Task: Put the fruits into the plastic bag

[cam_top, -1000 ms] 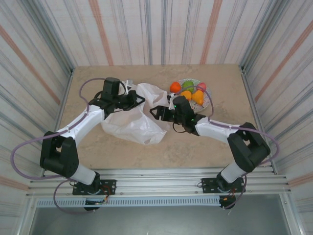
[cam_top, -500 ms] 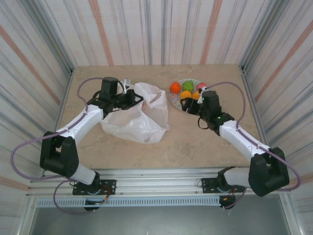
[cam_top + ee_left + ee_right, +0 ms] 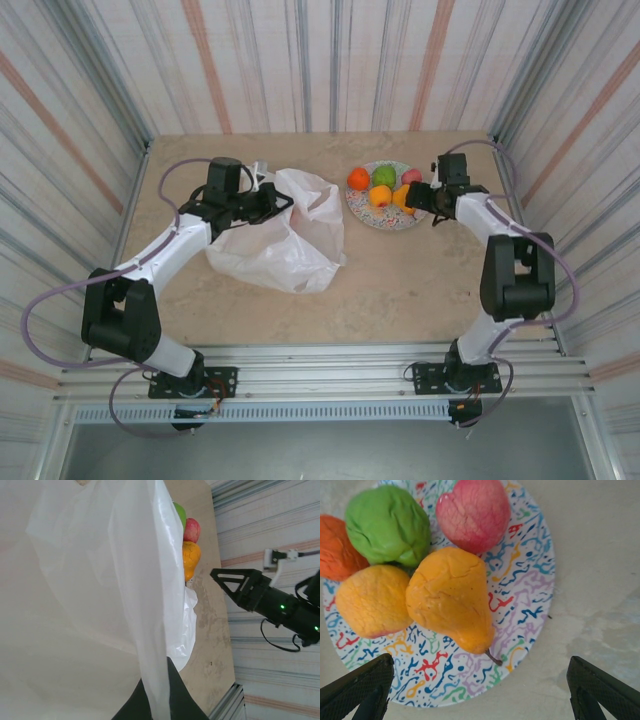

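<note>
kev: Right jaws swung from the bag over to the plate, wide open and empty, fruits straight below them.
mo: yep, left jaws pinched shut on the bag. Grab's next imo.

Bright, even light, prob. from overhead; soft faint shadow under plastic bag. Left wrist pic washed out by bag glare, near fingers blurred. Plate closeup sharp.

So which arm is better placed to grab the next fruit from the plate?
Right. The right gripper is open over the plate, facing the pear. The left gripper is shut on the bag, so it is occupied.
</note>
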Robot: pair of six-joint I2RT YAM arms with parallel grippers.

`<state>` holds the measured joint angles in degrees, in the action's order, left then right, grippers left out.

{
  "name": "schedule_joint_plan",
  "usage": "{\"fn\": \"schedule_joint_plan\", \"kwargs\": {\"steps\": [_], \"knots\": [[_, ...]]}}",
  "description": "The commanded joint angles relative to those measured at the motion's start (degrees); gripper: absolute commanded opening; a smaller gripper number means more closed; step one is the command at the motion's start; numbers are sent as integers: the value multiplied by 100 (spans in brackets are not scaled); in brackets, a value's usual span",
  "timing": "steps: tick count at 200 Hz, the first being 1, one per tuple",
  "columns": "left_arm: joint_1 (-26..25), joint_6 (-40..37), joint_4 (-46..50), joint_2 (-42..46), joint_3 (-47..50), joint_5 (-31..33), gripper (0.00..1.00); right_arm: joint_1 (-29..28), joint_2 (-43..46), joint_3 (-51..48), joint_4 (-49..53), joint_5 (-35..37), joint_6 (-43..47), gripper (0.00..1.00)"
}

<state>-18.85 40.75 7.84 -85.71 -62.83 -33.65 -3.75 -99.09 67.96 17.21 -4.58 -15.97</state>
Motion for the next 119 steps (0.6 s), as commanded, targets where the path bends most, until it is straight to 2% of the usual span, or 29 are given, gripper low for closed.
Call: {"fn": "schedule_joint_plan", "kwargs": {"steps": [1,53,119], "knots": [[12,-51,25,19,15,-159,2,-52,-389,448,509,-280,287,92],[-29,-68,37,37,-8,-186,0,-62,-1233,1315,968,-266,370,91],[-48,-67,66,37,-6,-204,0,-65,-1726,1841,1201,-345,418,90]]}}
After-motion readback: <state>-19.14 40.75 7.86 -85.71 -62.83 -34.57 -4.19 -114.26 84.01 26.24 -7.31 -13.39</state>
